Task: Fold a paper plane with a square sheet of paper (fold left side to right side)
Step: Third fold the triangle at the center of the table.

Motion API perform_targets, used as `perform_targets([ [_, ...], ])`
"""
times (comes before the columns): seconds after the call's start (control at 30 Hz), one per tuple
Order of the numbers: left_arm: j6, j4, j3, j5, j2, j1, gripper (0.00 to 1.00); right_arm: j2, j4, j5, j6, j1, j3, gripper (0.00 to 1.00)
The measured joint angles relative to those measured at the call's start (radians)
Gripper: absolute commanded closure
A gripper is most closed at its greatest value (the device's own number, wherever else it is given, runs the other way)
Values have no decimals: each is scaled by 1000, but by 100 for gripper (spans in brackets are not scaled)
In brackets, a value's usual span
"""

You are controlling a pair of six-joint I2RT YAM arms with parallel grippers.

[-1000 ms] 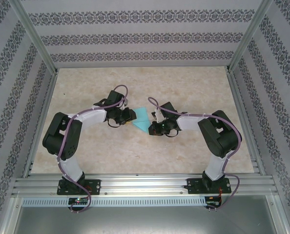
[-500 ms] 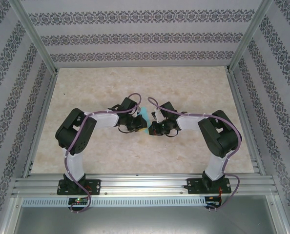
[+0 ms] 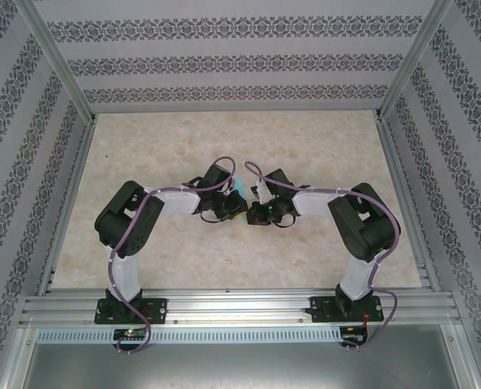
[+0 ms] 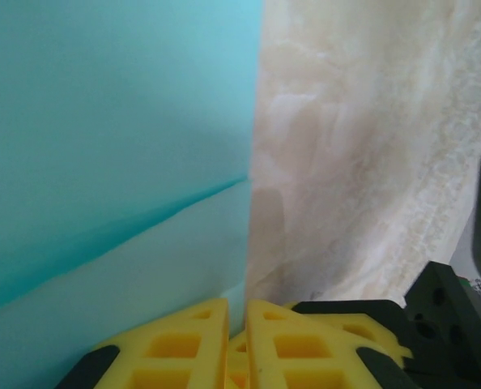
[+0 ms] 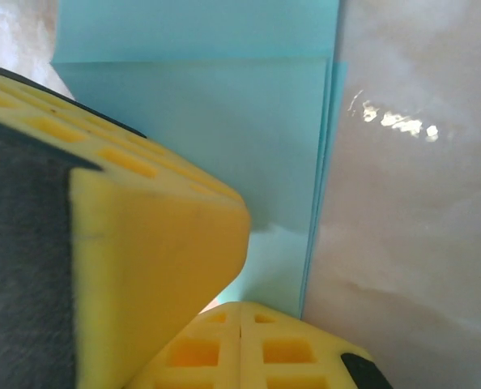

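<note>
One square sheet of paper [image 4: 111, 162], doubled over with two layers showing, lay in the middle of the surface [image 4: 370, 146] between two end effectors. The left end effector [image 4: 236, 312] had its fingers nearly shut at the sheet's edge. The right end effector [image 5: 240, 316] had its fingers pressed together, resting beside that edge.

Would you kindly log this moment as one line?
step: left-to-right fold | left fingers: nearly shut over light turquoise paper sheet | right fingers: shut over sheet

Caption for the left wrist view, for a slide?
Left end effector nearly shut at the edge of the folded turquoise sheet over the marbled table.
</note>
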Motion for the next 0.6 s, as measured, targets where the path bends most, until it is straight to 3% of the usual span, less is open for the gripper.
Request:
perform_targets([
  [0.6,-69,-27,-3,-90,0,-20,85,7,-71,50,-13,25,41,95],
])
